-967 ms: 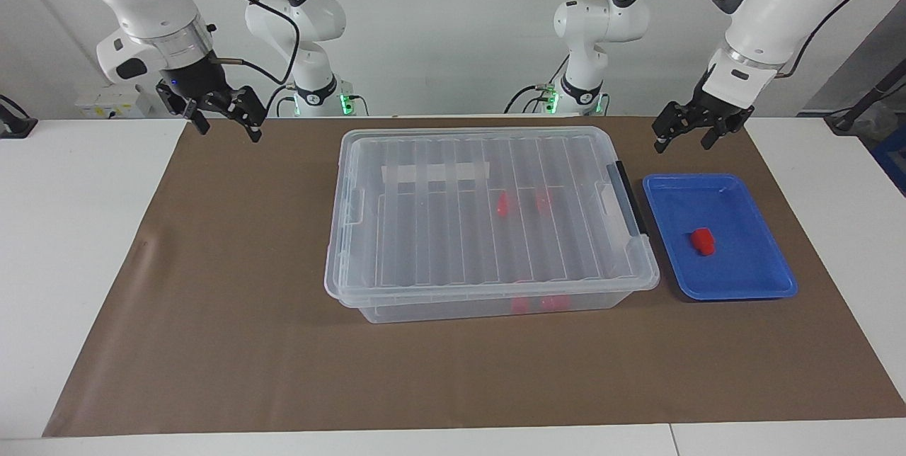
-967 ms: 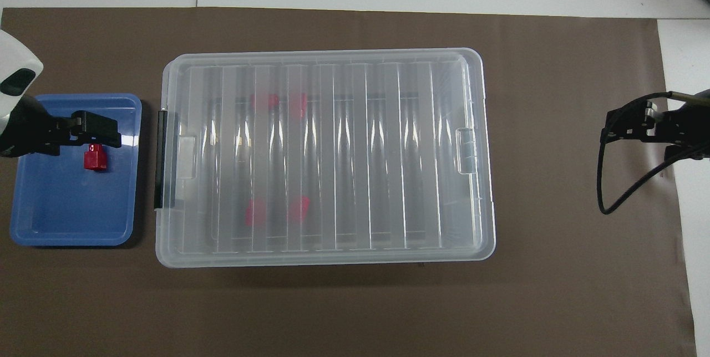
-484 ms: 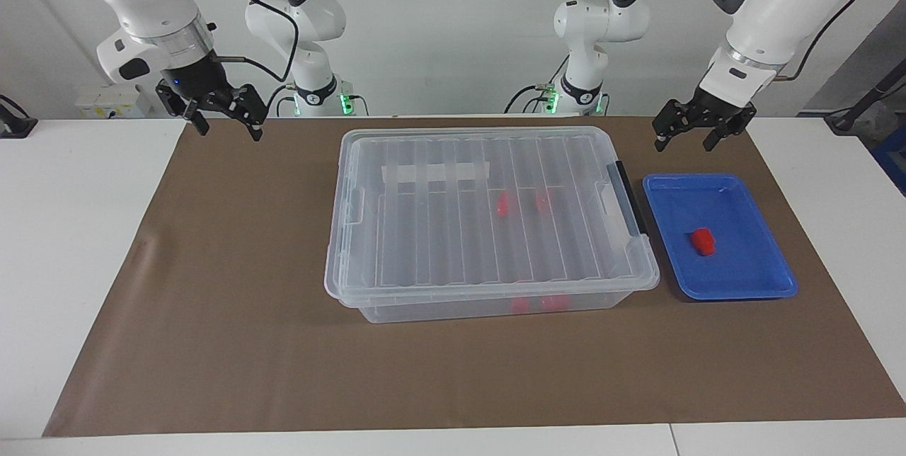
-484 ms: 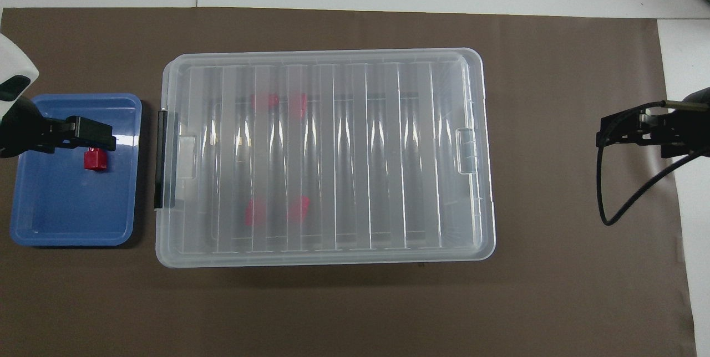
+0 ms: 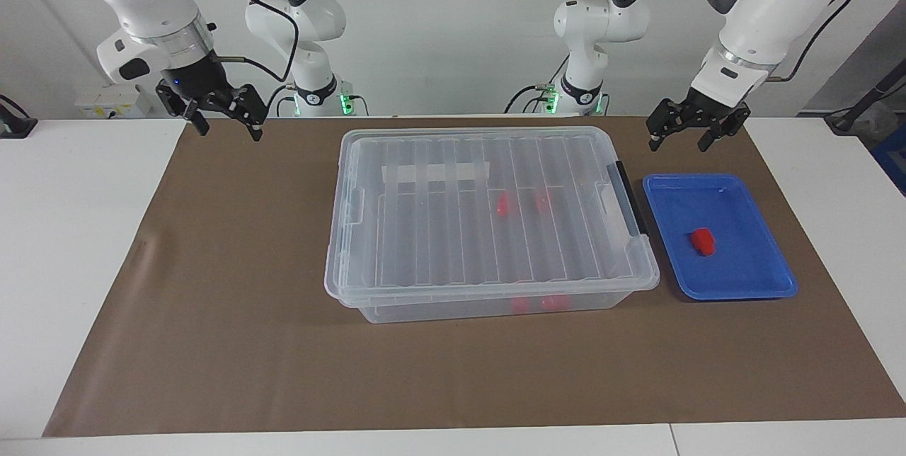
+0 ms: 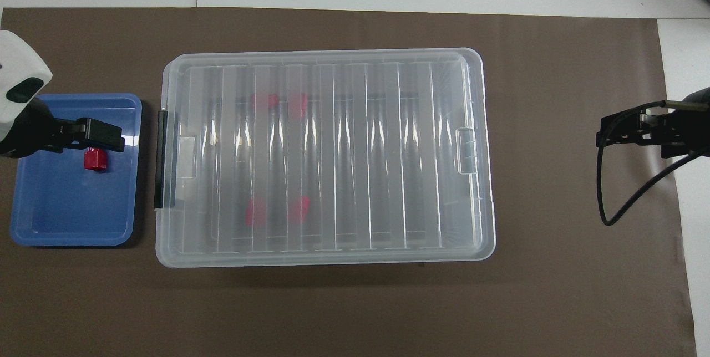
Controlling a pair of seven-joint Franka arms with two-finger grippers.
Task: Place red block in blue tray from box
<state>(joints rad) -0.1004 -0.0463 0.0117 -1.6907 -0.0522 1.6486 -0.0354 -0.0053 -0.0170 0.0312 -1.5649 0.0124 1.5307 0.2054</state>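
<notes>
Red block (image 5: 703, 241) lying loose mid-tray (image 5: 736, 187), at three o'clock of lidded box (image 5: 488, 219) — looks delivered. Left pincer (image 5: 685, 133) spread, empty, up over worktop (image 5: 233, 314) at tray's twelve o'clock. Right pincer (image 5: 223, 114) spread, waiting at box's ten o'clock.

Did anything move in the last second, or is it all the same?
Only a little. The left end effector, up in the air with nothing in it, drifted slightly toward the box end of the blue tray. The right end effector barely shifted. The red block in the tray, the closed box and the red blocks inside it stayed put.
</notes>
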